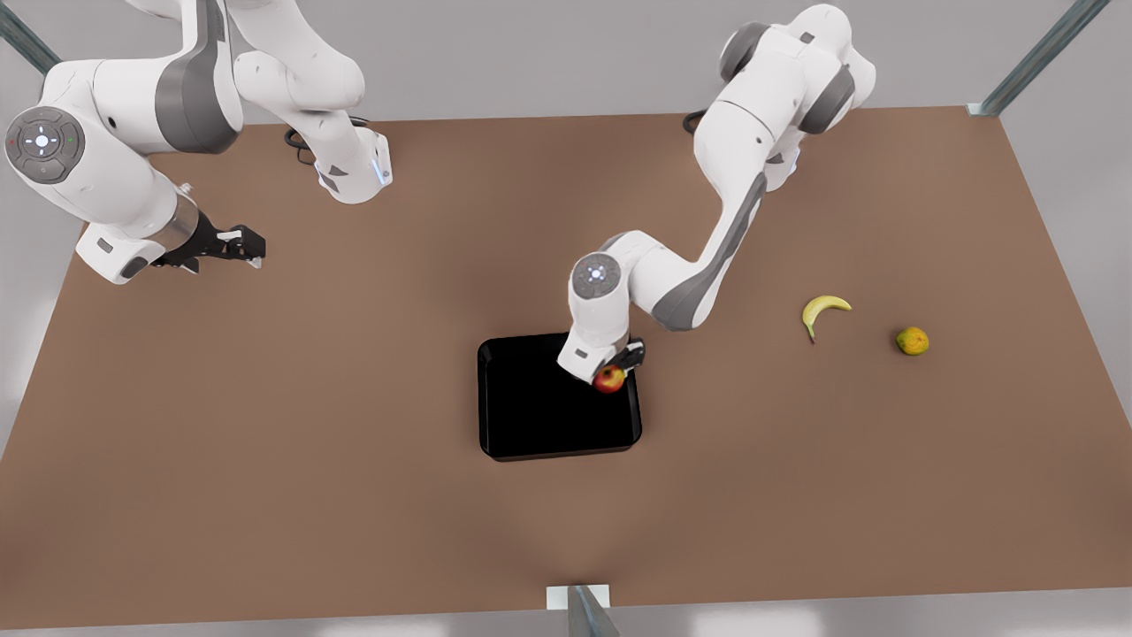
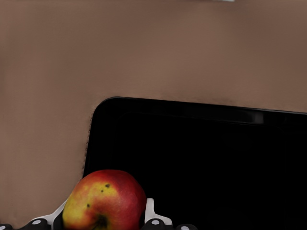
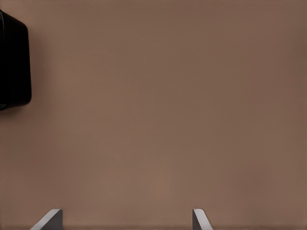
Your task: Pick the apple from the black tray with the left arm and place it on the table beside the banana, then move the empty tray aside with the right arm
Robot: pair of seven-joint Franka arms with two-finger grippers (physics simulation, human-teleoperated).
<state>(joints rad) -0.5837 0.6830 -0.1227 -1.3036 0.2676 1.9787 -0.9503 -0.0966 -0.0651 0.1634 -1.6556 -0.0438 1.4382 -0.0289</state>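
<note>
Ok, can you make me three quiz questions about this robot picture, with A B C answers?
1. Where is the apple?
A. Beside the banana
B. At the black tray, between the left claw fingers
C. On bare table

2. How many fruits are there?
A. Three
B. One
C. Five

3. The right claw is:
A. Holding the tray
B. Holding the banana
C. Open, waiting apart

Answers: 1 B, the left wrist view shows fingers flanking it. 2 A, apple, banana, yellow-green fruit. 3 C, its fingers are spread over bare table.

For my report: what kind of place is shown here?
Probably a simulated tabletop test bench: a plain brown table carrying a black tray, an apple and a banana.
</note>
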